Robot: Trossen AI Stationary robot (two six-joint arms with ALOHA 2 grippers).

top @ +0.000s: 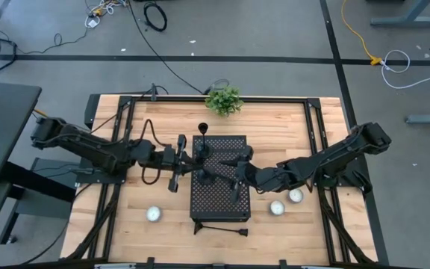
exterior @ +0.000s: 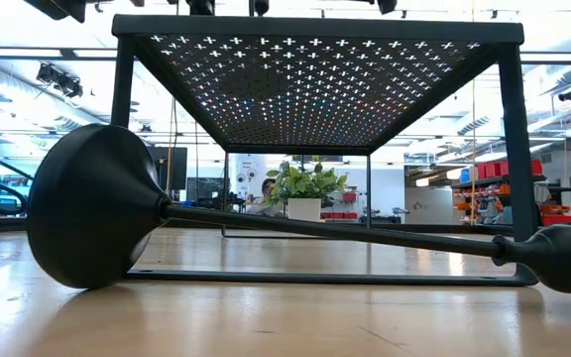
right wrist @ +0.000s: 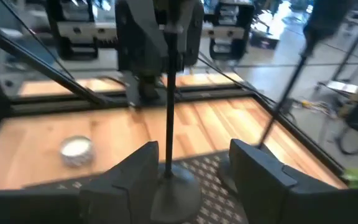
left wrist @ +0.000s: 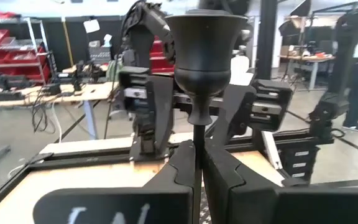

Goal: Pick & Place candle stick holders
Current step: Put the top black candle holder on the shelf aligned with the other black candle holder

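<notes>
The left gripper (left wrist: 194, 165) has its fingers clamped on the thin stem of an upright candle stick holder (left wrist: 199, 56) standing on the black perforated box (top: 219, 190). The right gripper (right wrist: 191, 168) has its fingers apart, flanking that stem without touching. A second holder (exterior: 97, 203), matte black with a flared round base, lies on the wooden tabletop (top: 125, 217) before the box.

In the low view the lying candle stick holder (exterior: 295, 230) runs off the right edge at its cup end, and the perforated box (exterior: 315, 89) hides whatever stands on its top. In the left wrist view the left gripper (left wrist: 197, 171) covers the upright holder's (left wrist: 201, 56) lower stem and base.
</notes>
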